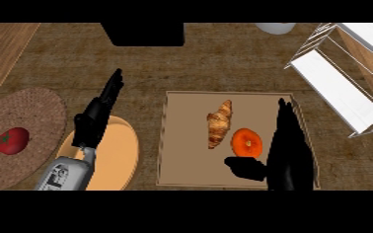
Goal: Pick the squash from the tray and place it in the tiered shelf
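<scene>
Two foods are seen on the tray (182,128): a croissant (220,123) and the orange squash (247,141). The right hand (287,148) is held open beside the squash, holding nothing.

Two matte black robot hands, the left robot hand (93,121) slim with long tapering fingers on a glossy grey forearm (64,175) bearing dark markings, the right robot hand (285,148) a broad black mass with a stubby thumb.

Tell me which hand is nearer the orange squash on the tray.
Right. The right hand is over the tray, right beside the squash, thumb just below it. The left hand is off the tray, over the orange plate.
</scene>
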